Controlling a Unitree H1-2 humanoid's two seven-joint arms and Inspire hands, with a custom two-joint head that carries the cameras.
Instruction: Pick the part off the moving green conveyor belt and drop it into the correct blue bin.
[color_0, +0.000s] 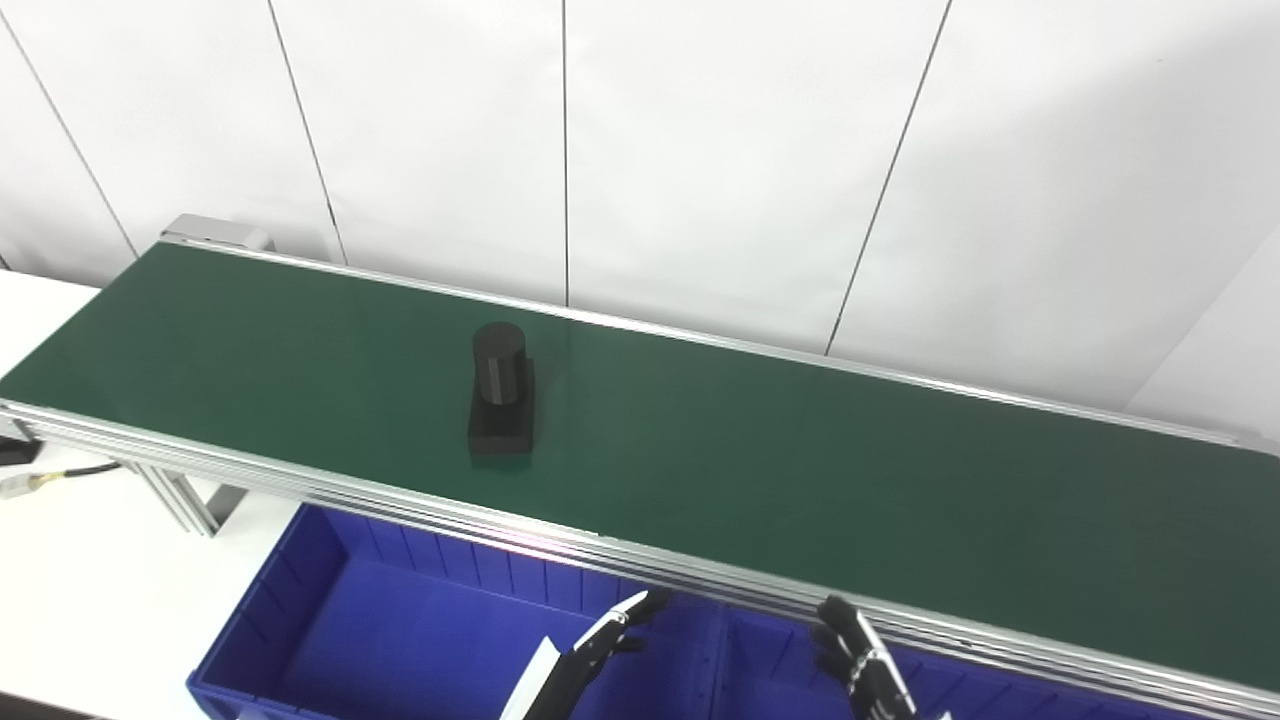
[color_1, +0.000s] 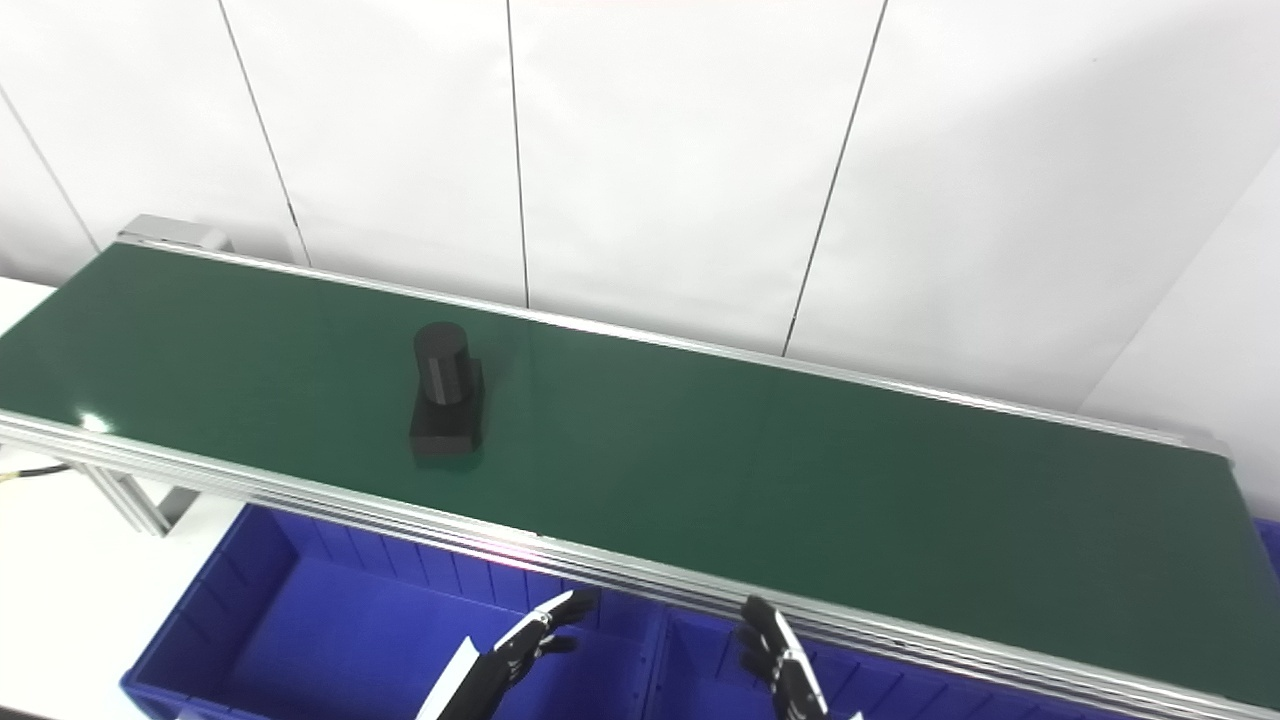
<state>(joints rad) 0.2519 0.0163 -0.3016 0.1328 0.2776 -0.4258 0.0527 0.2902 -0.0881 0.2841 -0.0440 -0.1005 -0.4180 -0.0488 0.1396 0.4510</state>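
A black part (color_0: 500, 392), a short cylinder standing on a flat rectangular base, rests on the green conveyor belt (color_0: 800, 470) left of its middle. Both hands are low at the picture's bottom edge, in front of the belt and above the blue bins. My left hand (color_0: 600, 645) has its fingers stretched out and apart, holding nothing. My right hand (color_0: 858, 665) is likewise open, fingers pointing up toward the belt's near rail. Each hand is well short of the part, which lies up and to the left of them.
Two blue bins sit below the belt's near rail: a large one (color_0: 330, 620) at left and another (color_0: 770, 670) to its right, split by a wall. A white table (color_0: 90, 580) with a cable lies at left. White wall panels stand behind the belt.
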